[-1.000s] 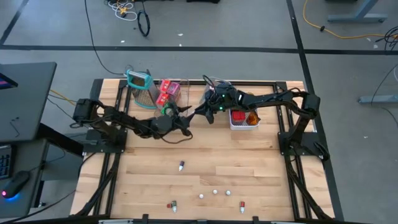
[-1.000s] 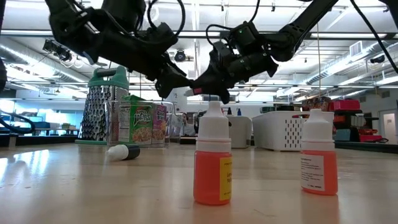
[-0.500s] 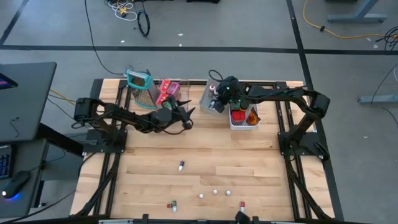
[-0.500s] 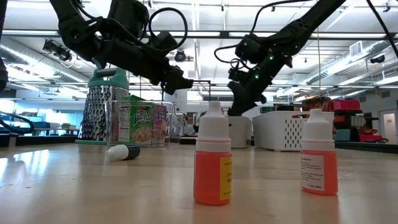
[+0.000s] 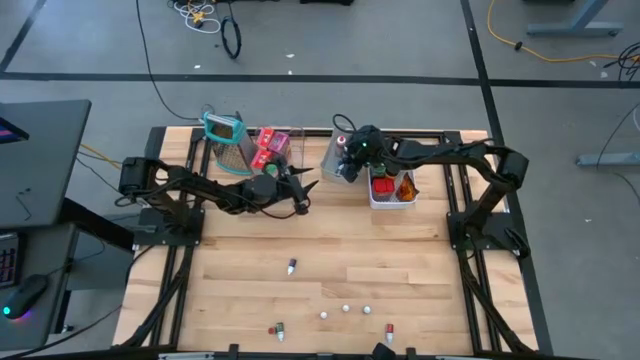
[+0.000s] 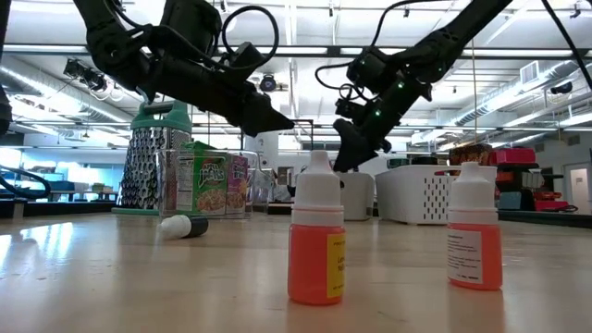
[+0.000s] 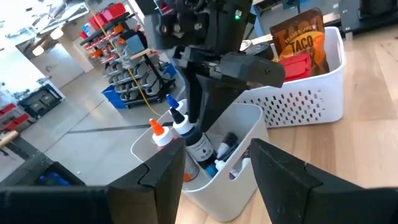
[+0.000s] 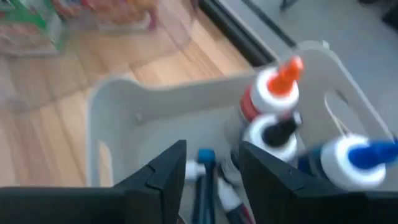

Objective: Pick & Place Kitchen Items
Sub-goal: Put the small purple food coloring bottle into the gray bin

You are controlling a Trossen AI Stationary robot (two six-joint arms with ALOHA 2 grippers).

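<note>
Right tool (image 5: 347,163) moved over grey bin (image 5: 336,152) — fingers apart.

— Any lettering you can read?
— Only "TACO", on the orange-brown packet (image 7: 303,38) standing in the white perforated plastic basket (image 7: 311,102).
— Other labels?
— Too blurred to read.

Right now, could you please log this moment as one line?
right gripper: open above grey bin | left gripper: open, waiting mid-table | bottles in bin

Tiny white bits (image 5: 346,309) on the table, perhaps caps.
</note>
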